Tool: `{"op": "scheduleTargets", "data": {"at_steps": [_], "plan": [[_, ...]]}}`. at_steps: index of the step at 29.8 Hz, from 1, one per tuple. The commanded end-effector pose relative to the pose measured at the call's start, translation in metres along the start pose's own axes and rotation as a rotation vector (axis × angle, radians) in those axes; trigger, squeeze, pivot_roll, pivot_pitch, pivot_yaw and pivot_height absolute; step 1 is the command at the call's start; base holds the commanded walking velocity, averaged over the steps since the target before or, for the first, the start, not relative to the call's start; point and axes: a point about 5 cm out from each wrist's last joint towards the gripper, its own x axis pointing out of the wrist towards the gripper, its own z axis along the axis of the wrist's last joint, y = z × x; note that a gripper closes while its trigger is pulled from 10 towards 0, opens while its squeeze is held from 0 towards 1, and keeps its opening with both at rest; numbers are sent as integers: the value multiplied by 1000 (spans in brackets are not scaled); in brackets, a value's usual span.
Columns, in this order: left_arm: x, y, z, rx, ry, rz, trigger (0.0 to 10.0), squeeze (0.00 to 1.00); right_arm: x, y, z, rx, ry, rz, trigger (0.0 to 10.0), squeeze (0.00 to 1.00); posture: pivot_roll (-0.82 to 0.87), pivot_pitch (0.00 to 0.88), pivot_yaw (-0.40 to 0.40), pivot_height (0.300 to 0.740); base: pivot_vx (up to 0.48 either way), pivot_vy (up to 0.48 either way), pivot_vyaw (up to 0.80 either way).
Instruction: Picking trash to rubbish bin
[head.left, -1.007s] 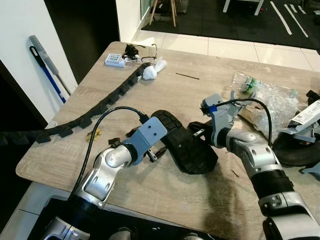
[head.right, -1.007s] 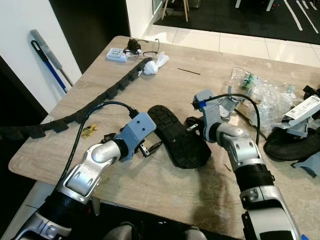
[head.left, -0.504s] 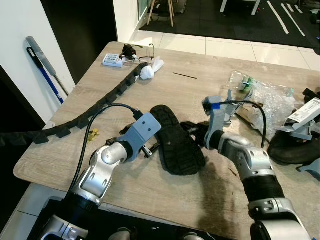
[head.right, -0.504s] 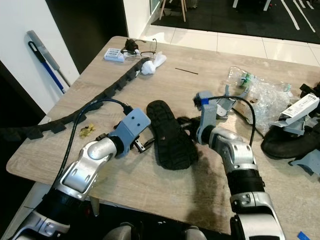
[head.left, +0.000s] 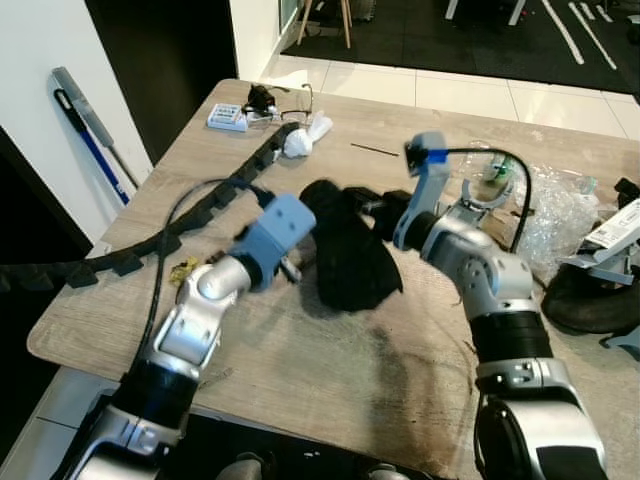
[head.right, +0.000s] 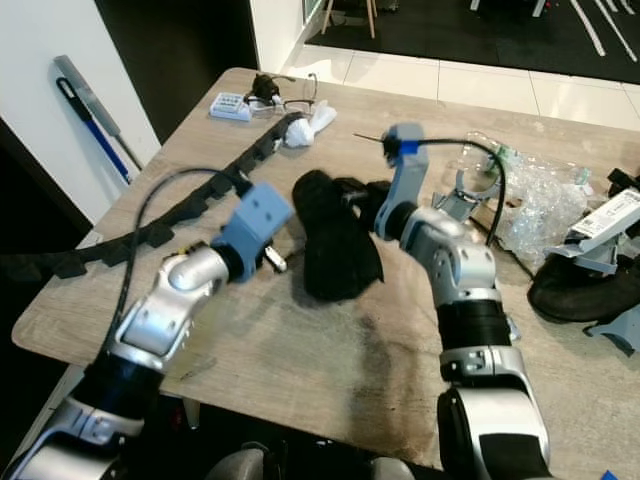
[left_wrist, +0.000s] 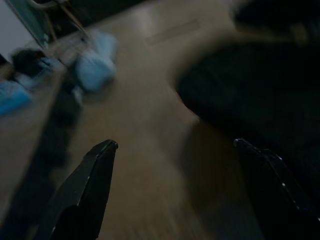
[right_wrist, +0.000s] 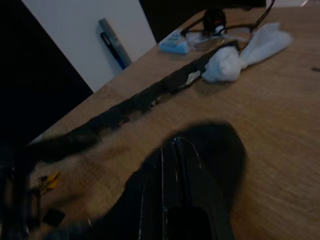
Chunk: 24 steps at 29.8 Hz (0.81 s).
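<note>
A black sandal (head.left: 345, 250) hangs tilted just above the wooden table (head.left: 330, 380), casting a shadow below it. My right gripper (head.left: 385, 218) is shut on the sandal's far end; in the right wrist view its fingers (right_wrist: 175, 165) are pressed together over the dark sole (right_wrist: 220, 150). My left gripper (left_wrist: 175, 150) stands open beside the sandal's left side (left_wrist: 260, 100), holding nothing, its blue-grey wrist (head.left: 270, 235) raised off the table. A white tissue wad (head.left: 302, 140) lies at the far left of the table, and a small yellow scrap (head.left: 185, 268) lies near the left edge.
A long black cable chain (head.left: 200, 215) runs along the table's left side. Glasses (head.left: 290, 95) and a small blue-white box (head.left: 228, 118) lie at the far corner. Crumpled clear plastic (head.left: 545, 200) and another black shoe (head.left: 590, 300) sit at the right. A broom (head.left: 90, 120) leans on the wall.
The right gripper has lifted the sandal off the table and carried it farther away. The left gripper has risen and moved with it, staying open.
</note>
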Motion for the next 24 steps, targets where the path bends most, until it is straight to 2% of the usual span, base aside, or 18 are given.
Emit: {"op": "scheduleTargets", "data": {"at_steps": [1, 2, 3, 7, 11, 12, 14, 15, 17, 21, 24], "plan": [[5, -8, 23, -47, -115, -23, 10000, 0, 6, 7, -6, 25, 17, 31, 6510, 0, 69, 187, 27, 740, 0, 0, 0], [5, -7, 29, -78, -145, -16, 10000, 0, 7, 8, -4, 25, 13, 34, 7412, 0, 67, 187, 25, 740, 0, 0, 0], [5, -7, 33, -99, -167, -11, 10000, 0, 7, 9, -4, 25, 9, 37, 7725, 0, 66, 188, 24, 740, 0, 0, 0], [5, -6, 39, -113, -198, 0, 10000, 0, 9, 10, -2, 23, 4, 42, 7961, 0, 67, 188, 22, 740, 0, 0, 0], [4, 1, 45, -130, -240, 34, 10000, 0, 10, 12, 4, 32, -24, 56, 8667, 0, 63, 191, 21, 740, 0, 0, 0], [3, 5, 48, -151, -262, 52, 10000, 0, 10, 12, 8, 37, -36, 62, 8784, 0, 62, 193, 21, 740, 0, 0, 0], [1, 15, 58, -201, -324, 95, 10000, 0, 9, 13, 16, 45, -70, 83, 9843, 0, 61, 193, 21, 740, 0, 0, 0], [-1, 21, 64, -222, -358, 112, 10000, 0, 8, 13, 19, 46, -82, 89, 10000, 0, 60, 194, 21, 740, 0, 0, 0], [-4, 28, 73, -250, -416, 124, 10000, 0, 5, 11, 23, 44, -92, 90, 10000, 0, 60, 194, 21, 740, 0, 0, 0], [-5, 30, 78, -256, -438, 123, 10000, 0, 2, 4, 26, 26, -94, 62, 10000, 0, 61, 195, 17, 740, 0, 0, 0], [-5, 31, 76, -251, -429, 134, 10000, 0, -5, -12, 33, -23, -99, -35, 10000, 0, 59, 196, 19, 740, 0, 0, 0]]}}
